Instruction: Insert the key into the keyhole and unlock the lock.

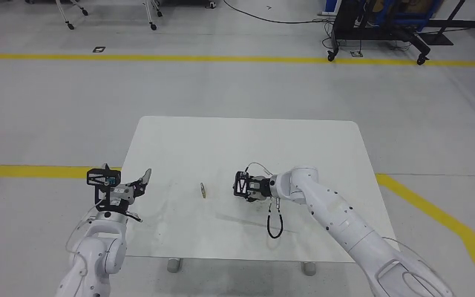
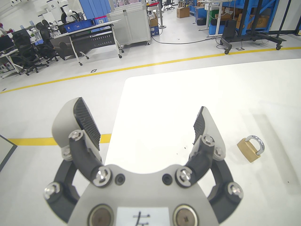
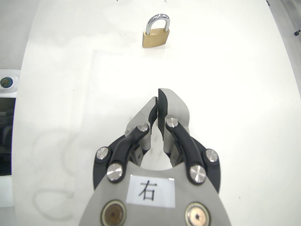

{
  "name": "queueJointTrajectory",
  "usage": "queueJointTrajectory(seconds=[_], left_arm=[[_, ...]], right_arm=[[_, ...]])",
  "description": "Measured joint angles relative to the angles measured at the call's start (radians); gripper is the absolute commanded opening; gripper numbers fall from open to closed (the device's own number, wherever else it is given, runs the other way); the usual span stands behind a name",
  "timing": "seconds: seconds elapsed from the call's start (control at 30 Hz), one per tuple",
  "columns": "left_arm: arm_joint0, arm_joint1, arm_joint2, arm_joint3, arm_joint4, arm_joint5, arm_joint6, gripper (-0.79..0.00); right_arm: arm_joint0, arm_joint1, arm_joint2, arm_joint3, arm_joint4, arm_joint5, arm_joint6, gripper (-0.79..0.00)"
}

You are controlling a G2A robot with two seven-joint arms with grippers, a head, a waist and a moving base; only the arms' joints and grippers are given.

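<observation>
A brass padlock [image 1: 202,190] with a silver shackle stands upright on the white table [image 1: 245,141], left of its middle. The shackle is closed. My right gripper [image 1: 238,185] rests low over the table just right of the padlock, pointing at its broad face. Its jaws [image 3: 158,95] are shut, and a thin pale sliver between the pads looks like the key, mostly hidden. My left gripper [image 1: 141,184] hovers at the table's left edge, open and holding nothing [image 2: 141,106]. The padlock [image 2: 250,149] stands a short way ahead of it, to one side.
A black cable loop [image 1: 274,223] hangs from the right arm over the table's front part. Yellow floor tape [image 1: 223,58] runs behind the table, and a wheeled rack [image 1: 378,30] stands far back. Bare tabletop surrounds the padlock.
</observation>
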Motion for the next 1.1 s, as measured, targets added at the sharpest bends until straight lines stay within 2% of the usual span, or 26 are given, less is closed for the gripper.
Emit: queueJointTrajectory(seconds=[0.2,0.37,0.5,0.63,0.77,0.97,1.1], left_arm=[[0.005,0.0,0.003,-0.002,-0.015,-0.022,0.006,0.0],[0.042,0.009,0.029,-0.081,0.079,-0.181,0.033,0.0],[0.017,0.016,0.086,-0.142,0.203,-0.305,-0.008,0.0],[-0.044,0.015,0.184,-0.151,0.343,-0.358,-0.062,0.0],[-0.156,0.004,0.307,-0.097,0.474,-0.37,-0.18,0.0],[-0.287,-0.018,0.45,-0.005,0.534,-0.378,-0.276,0.0],[-0.326,-0.028,0.498,0.034,0.541,-0.373,-0.3,0.0]], right_arm=[[0.0,0.0,0.0,0.0,0.0,0.0,0.0,-0.785],[0.0,0.0,0.0,0.0,0.0,0.0,0.0,-0.785],[0.0,0.0,0.0,0.0,0.0,0.0,0.0,-0.785],[0.0,0.0,0.0,0.0,0.0,0.0,0.0,-0.785],[0.0,0.0,0.0,0.0,0.0,0.0,0.0,-0.785],[0.0,0.0,0.0,0.0,0.0,0.0,0.0,-0.785],[-0.015,0.004,0.009,-0.004,0.001,0.02,-0.011,-0.785]])
